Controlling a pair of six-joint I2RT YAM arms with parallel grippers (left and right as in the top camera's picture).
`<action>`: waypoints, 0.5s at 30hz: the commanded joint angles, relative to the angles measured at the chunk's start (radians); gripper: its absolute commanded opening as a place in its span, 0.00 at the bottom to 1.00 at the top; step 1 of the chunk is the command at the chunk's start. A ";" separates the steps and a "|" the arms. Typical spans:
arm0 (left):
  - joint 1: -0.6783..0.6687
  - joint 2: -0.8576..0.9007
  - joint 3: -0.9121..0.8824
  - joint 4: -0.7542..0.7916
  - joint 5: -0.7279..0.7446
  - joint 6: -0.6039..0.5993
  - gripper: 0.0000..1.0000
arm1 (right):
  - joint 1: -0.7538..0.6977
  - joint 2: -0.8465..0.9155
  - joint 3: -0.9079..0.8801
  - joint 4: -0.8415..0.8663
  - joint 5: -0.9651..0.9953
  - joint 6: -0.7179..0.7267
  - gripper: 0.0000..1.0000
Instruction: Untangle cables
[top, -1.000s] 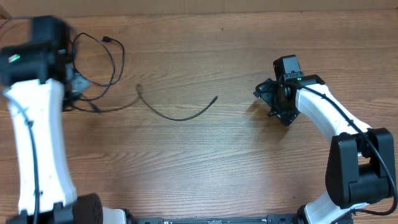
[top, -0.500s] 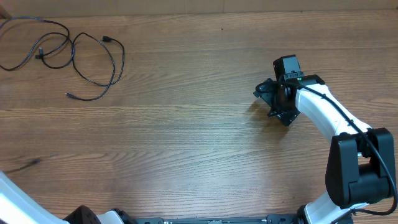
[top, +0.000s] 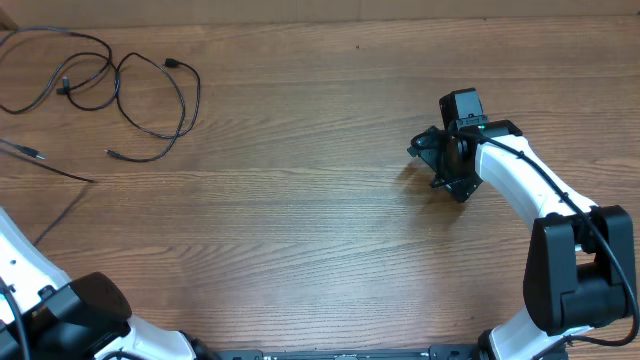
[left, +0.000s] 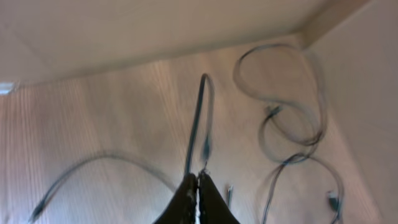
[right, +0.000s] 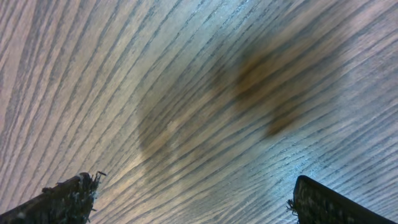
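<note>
Thin black cables lie in loose loops at the table's far left corner (top: 66, 84), one with a small plug end (top: 172, 64). One strand (top: 60, 172) runs from there off the left edge. In the blurred left wrist view my left gripper (left: 198, 177) is shut on a black cable (left: 196, 124) that rises from the fingertips and bends back. More loops (left: 272, 112) lie to the right of it, and another strand (left: 106, 158) curves to the left. The left gripper is outside the overhead view. My right gripper (top: 437, 165) (right: 193, 186) is wide open and empty over bare wood.
The wooden table (top: 300, 220) reaches a pale wall along its far edge. The left arm's white link (top: 20, 270) and black base (top: 85, 310) are at the front left corner. The right arm's base (top: 575, 280) stands at the front right.
The left arm swung from the far left corner down and out of view. The short cable that lay mid-table is gone from there. A strand now runs off the left edge. The right arm is still.
</note>
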 joint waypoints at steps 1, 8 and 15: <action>0.015 0.051 -0.008 -0.123 -0.027 -0.216 0.05 | -0.001 0.000 0.006 0.002 0.000 -0.004 1.00; 0.020 0.176 -0.179 -0.293 -0.073 -0.418 0.05 | -0.001 0.000 0.006 0.002 0.000 -0.004 1.00; -0.016 0.190 -0.312 -0.214 0.085 -0.311 0.11 | -0.001 0.000 0.006 0.002 0.000 -0.004 1.00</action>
